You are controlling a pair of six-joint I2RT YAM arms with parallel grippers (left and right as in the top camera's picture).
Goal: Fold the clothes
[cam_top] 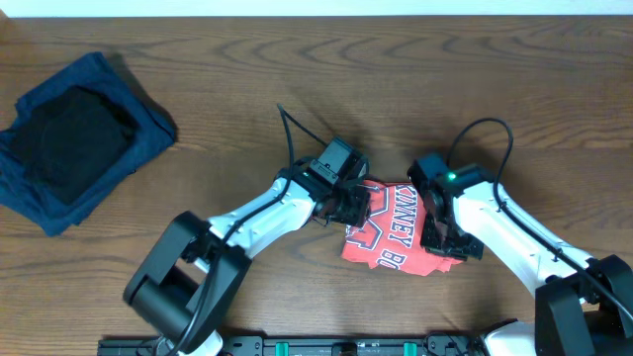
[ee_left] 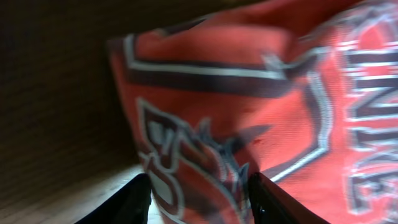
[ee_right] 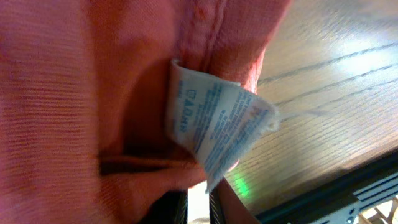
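The coral-red T-shirt (cam_top: 391, 237) lies folded into a small bundle at the table's centre front, lettering up. My left gripper (cam_top: 346, 206) is at its left edge. In the left wrist view its fingers (ee_left: 199, 199) are wide apart with the printed cloth (ee_left: 249, 93) between them. My right gripper (cam_top: 440, 237) is at the shirt's right edge. In the right wrist view its fingers (ee_right: 199, 208) are close together, and the plain red cloth (ee_right: 74, 93) is just beyond them and the tips show. A white care label (ee_right: 217, 127) hangs there.
A folded navy-blue garment (cam_top: 30, 193) with a black garment (cam_top: 74, 138) on top lies at the far left. Wooden table (cam_top: 514, 79) surrounds the shirt. The table's front edge and a black frame (ee_right: 348, 193) are close to the right gripper.
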